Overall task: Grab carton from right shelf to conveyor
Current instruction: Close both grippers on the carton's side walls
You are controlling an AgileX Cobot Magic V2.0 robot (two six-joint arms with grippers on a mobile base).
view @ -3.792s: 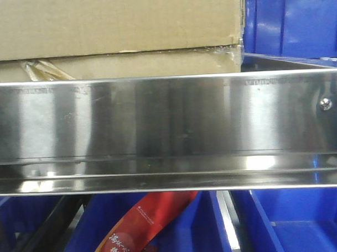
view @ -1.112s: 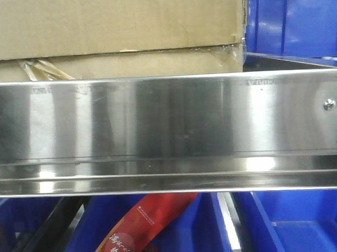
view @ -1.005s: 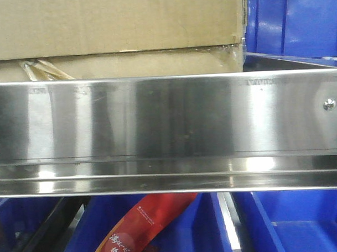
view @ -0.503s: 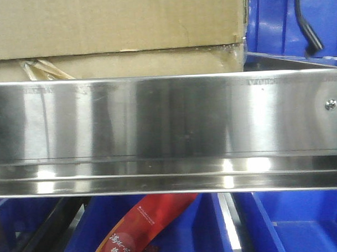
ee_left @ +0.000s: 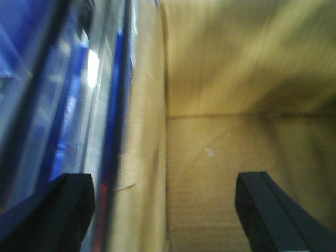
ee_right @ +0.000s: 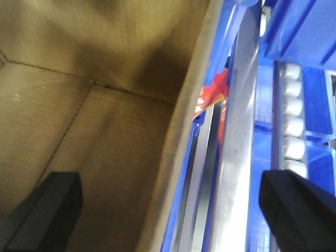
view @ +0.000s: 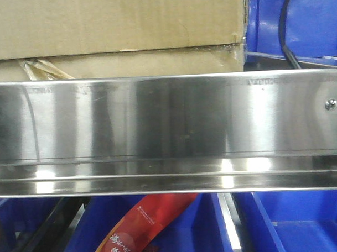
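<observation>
My left jaws stand wide open. One fingertip (ee_left: 52, 210) is outside the carton (ee_left: 220, 173) and the other is inside it, so its side wall rises between them. That view is blurred, and I cannot tell whether either pad touches the board. My right jaws are spread the same way astride the opposite wall, gripping nothing yet.

Beyond the fingertips the carton's floor looks bare, so I judge it empty and light. Corrugated board is stiff along its flutes, but a single wall will buckle under a hard pinch. I would close low on each wall, past the creased rim, and squeeze evenly on both sides. The wad of amber tape (view: 42, 69) looks slick, so I would keep off it.

Farther out, the carton sits on the bench (view: 168, 120) hard against the front edge, behind the shiny rail with its small screw (view: 331, 104). It will have to rise over that rail before it can come away. Just beside the carton, toward the bench's right end, stands a blue bin (view: 314, 21) with a black cable (view: 284, 33) hanging in front of it. The conveyor is in view.
</observation>
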